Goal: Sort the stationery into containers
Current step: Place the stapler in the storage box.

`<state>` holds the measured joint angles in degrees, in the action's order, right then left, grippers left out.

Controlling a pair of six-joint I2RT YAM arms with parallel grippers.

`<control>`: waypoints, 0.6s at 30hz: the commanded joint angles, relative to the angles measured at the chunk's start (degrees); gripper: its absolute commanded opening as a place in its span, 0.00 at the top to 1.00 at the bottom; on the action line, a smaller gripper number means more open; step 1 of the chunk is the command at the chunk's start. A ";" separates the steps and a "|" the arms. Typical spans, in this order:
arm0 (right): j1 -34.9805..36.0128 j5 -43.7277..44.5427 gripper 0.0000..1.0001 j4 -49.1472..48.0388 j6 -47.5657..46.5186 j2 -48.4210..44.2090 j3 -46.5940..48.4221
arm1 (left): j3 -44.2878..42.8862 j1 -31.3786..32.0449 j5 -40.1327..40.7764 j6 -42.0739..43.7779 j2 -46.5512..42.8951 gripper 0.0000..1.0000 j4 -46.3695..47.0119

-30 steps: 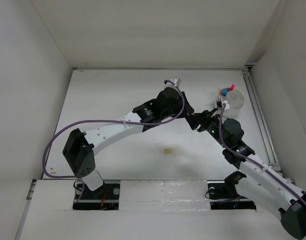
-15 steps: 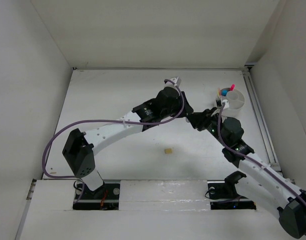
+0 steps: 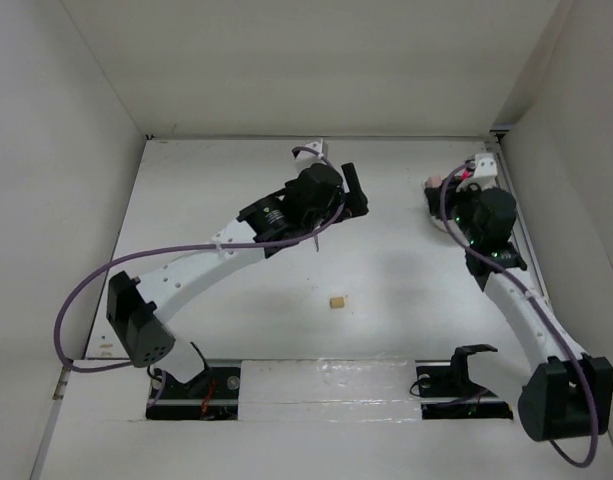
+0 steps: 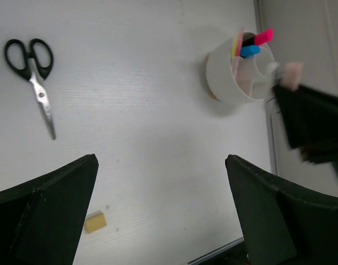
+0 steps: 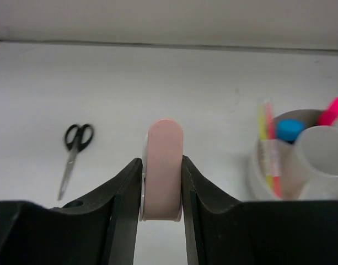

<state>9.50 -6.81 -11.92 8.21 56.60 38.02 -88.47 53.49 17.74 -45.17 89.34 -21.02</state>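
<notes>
A: Where's the pink block (image 5: 163, 176)?
B: Pinched in the right gripper (image 5: 162, 161), raised by the white organizer (image 5: 268, 171)'s rim. Whether it's above a compartment, I can't tell.
A: Risk?
B: Released off-centre, it could strike a divider or the highlighters (image 5: 290, 130) and bounce out.
A: Left gripper (image 4: 162, 165)?
B: 2 fingers spread wide, empty. Scissors (image 4: 31, 69) and eraser (image 4: 95, 222) lie outside.

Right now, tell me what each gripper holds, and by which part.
The right gripper pinches the pink block across its flat sides, rounded end sticking out. The left gripper is open and holds nothing.
</notes>
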 commanded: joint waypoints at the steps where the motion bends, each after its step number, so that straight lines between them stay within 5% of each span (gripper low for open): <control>1: -9.65 -5.83 1.00 0.06 -7.50 5.24 9.85 | 5.12 -0.58 3.62 -1.33 -6.53 0.00 -5.88; 5: -16.87 -11.90 1.00 0.06 -7.67 13.59 19.24 | 19.86 -0.58 0.64 -1.33 -13.83 0.00 -1.76; 9: -24.16 -22.69 1.00 6.90 -17.84 23.87 32.79 | 29.19 -0.58 -2.88 -0.10 -20.77 0.00 1.32; 13: -30.75 -36.24 1.00 13.66 -22.96 31.98 39.76 | 33.79 -1.11 -3.41 1.75 -24.55 0.00 2.03; 18: -35.07 -37.06 1.00 17.10 -27.35 33.31 39.15 | 36.17 -1.11 -5.07 4.12 -28.34 0.00 4.83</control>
<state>-24.69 -38.11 1.58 -13.21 90.87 76.09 -52.66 52.75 14.20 -43.24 64.36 -21.06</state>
